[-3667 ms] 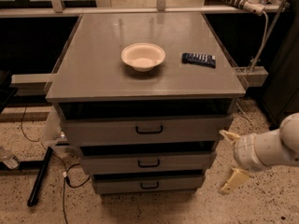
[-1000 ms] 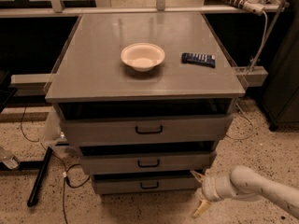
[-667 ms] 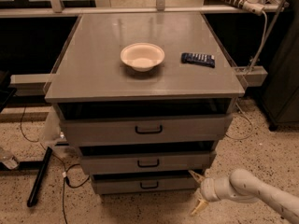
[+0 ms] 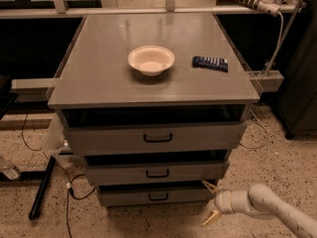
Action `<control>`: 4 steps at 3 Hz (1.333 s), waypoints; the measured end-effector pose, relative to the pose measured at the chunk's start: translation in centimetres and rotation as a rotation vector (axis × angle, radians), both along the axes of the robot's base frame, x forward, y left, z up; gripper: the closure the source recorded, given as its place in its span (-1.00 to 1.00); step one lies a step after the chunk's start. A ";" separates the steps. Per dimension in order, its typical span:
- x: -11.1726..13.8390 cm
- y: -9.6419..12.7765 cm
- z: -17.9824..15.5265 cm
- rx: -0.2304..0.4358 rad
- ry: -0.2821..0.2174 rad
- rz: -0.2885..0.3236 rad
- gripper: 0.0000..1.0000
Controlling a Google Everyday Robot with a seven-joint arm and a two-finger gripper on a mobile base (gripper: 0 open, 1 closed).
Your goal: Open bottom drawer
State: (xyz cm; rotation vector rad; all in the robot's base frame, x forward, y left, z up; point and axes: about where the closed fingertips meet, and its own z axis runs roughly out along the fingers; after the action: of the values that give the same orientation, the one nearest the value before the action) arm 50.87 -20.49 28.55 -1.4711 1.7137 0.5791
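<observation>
Pincer [image 4: 208, 203] low at right, fingers [image 4: 210, 187] spread wide, holding nothing, upper finger just beside right end of bottom drawer [image 4: 124, 196]; drawer lowest of three grey fronts, near floor, black handle [image 4: 158, 197] centred; bowl [image 4: 151, 59] up on desk [image 4: 99, 78].

One high front view looks down, pincer [image 4: 211, 201] lower right.

- No text, label, brand or number can be read anywhere.
- The pale two-finger hand [image 4: 211, 202], fingers spread, sits just beside the right end of the grey metal bottom drawer [image 4: 129, 196].
</observation>
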 end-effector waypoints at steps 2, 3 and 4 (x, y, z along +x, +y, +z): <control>-1.3 1.8 -0.8 -0.188 -0.060 0.032 -1.00; -0.7 1.9 -1.9 -0.292 -0.138 0.003 -1.00; -0.7 2.1 -2.1 -0.280 -0.131 0.004 -1.00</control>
State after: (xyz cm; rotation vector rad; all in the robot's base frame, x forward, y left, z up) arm 50.20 -18.41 26.40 -1.6669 1.7399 0.2447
